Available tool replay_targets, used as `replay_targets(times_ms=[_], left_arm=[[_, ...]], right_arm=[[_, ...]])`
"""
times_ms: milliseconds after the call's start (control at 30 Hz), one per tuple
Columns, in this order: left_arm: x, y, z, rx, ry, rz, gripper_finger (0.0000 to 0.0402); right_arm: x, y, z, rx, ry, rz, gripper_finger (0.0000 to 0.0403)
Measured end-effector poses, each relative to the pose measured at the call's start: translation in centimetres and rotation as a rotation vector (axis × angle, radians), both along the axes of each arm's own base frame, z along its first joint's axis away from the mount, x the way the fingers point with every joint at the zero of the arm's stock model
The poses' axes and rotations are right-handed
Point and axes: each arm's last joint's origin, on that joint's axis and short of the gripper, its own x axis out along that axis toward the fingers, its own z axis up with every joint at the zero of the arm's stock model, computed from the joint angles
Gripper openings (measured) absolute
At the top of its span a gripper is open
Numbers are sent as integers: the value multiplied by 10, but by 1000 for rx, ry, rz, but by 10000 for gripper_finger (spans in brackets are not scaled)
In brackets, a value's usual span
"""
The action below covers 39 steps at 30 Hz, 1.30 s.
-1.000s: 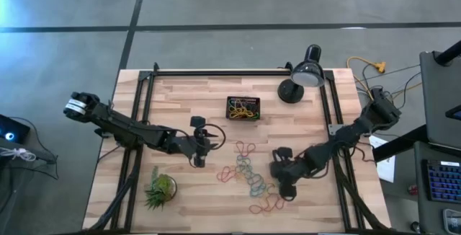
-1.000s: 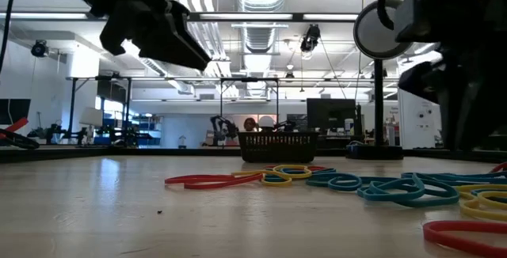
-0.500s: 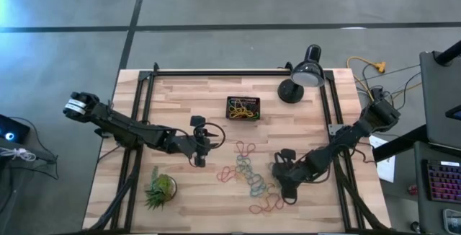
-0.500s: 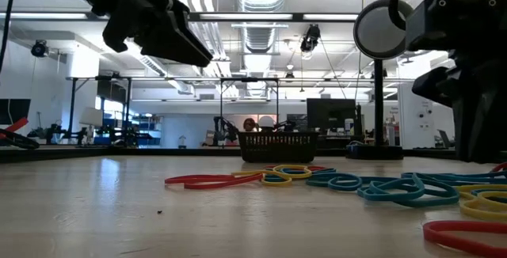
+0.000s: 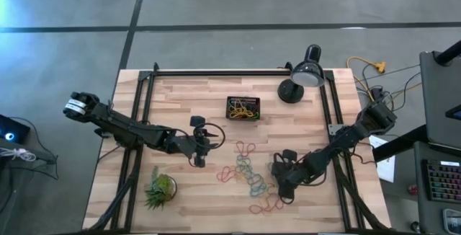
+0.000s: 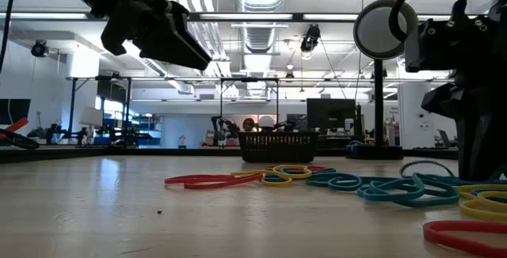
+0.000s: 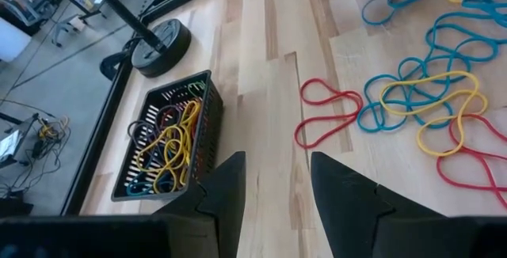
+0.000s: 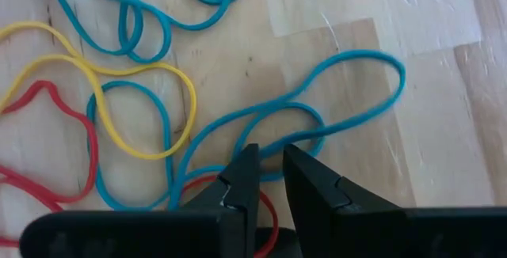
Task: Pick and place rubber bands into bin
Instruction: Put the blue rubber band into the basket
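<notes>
The step in hand is a pick. The right claw (image 8: 267, 180) is down among the loose rubber bands (image 5: 248, 176) on the bench (image 5: 180, 98), at the right side of the pile, toward the near edge. In the right wrist view its two fingers stand nearly together with only a slim gap, and a blue band (image 8: 317, 115) runs right up to their tips. Whether the band is actually pinched between them I cannot tell; in the low view a thin loop arches just beside that claw, which suggests a band may be caught, but it is not clear.

If the band is caught, the next move calls for a lift clear of the pile and a carry toward the far edge, where the bin (image 5: 243, 108) sits a little past the bench's middle, near the desk lamp (image 5: 301, 78). The blue loop is tangled with its neighbours, so a slow lift looks wise, so that they are not dragged along. If nothing is caught, the fingers need to open and reset around a strand.

The left claw (image 7: 273, 180) hangs above the bench between the bin and the pile, its fingers parted and nothing between them; it waits.

The bin already holds a tangle of bands, mostly yellow with some red, green and dark ones (image 7: 166, 143). Many more lie on the bench: red, blue and yellow loops spread from the middle toward the near edge. A small green plant (image 5: 160, 188) stands near the near left corner, well apart from them.
</notes>
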Motion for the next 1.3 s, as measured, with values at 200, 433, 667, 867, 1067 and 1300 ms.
replay_targets(times_ms=[200,433,667,867,1067,1300], left_arm=[[0,0,-1,1,3,0,128],[0,0,-1,1,3,0,128],[0,0,-1,1,3,0,128],[0,0,-1,1,3,1,128],[0,0,-1,2,3,1,128],[0,0,-1,2,3,1,128]], right_arm=[[0,1,0,25,5,-2,57],[1,2,1,72,3,1,57],[1,5,1,133,22,-32,58],[-1,8,1,200,62,-45,79],[-3,7,-1,176,82,-36,52],[-1,6,1,44,24,48,9]])
